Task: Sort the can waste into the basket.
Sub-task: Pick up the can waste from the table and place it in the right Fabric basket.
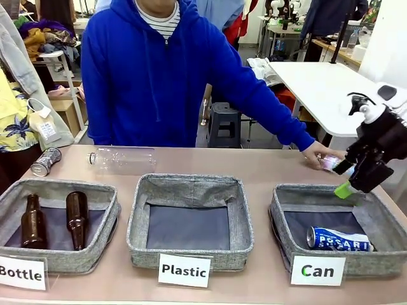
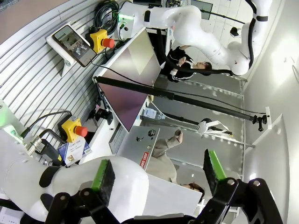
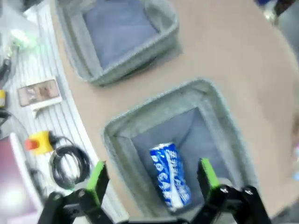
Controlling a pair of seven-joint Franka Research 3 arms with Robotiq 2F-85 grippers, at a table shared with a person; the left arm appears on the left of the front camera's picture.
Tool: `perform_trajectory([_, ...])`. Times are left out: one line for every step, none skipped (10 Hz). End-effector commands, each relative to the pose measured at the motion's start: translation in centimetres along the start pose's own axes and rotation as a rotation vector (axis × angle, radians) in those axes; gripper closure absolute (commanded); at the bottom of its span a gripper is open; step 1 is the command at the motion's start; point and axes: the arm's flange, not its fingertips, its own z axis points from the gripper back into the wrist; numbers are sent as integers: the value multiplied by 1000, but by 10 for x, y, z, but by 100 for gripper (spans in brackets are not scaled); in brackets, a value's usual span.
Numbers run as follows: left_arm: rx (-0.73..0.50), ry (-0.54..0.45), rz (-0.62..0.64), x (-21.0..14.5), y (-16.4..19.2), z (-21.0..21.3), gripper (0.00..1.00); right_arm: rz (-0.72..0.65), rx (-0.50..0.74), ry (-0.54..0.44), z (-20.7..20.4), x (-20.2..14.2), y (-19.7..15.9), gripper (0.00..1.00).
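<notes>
Blue can (image 1: 338, 239) lies in Can basket (image 1: 280, 210), near-right corner of bench (image 1: 267, 166). Silver can (image 1: 46, 161) on its side, far-left edge. R claw (image 1: 343, 180) wide, empty, over basket's far rim; L claw (image 2: 159, 170) wide, empty. Prob. next: silver can. Grip across its width, lift clear of basket walls.

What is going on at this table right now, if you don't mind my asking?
The blue can lies in the basket labelled Can, with the right gripper open above it. The silver can sits on the table at the far left, not yet sorted. The person's hand rests on a small item behind that basket. The left gripper is open, aimed away from the table.
</notes>
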Motion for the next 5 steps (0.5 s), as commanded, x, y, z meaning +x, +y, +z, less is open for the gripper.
perform_trajectory([-15, -2, -17, 0, -2, 1, 0, -218, 61, -118, 3, -26, 2, 0])
perform_trajectory([-15, -2, -17, 0, -2, 1, 0, -221, 138, -193, 4, -45, -3, 0])
perform_trajectory([-15, -2, -17, 0, -2, 1, 0, -203, 202, -363, 6, -73, -12, 0])
perform_trajectory([-15, -2, -17, 0, -2, 1, 0, -245, 248, -586, 2, -105, -25, 0])
perform_trajectory([-15, -2, -17, 0, -2, 1, 0, -445, 286, -684, -8, -124, -36, 0])
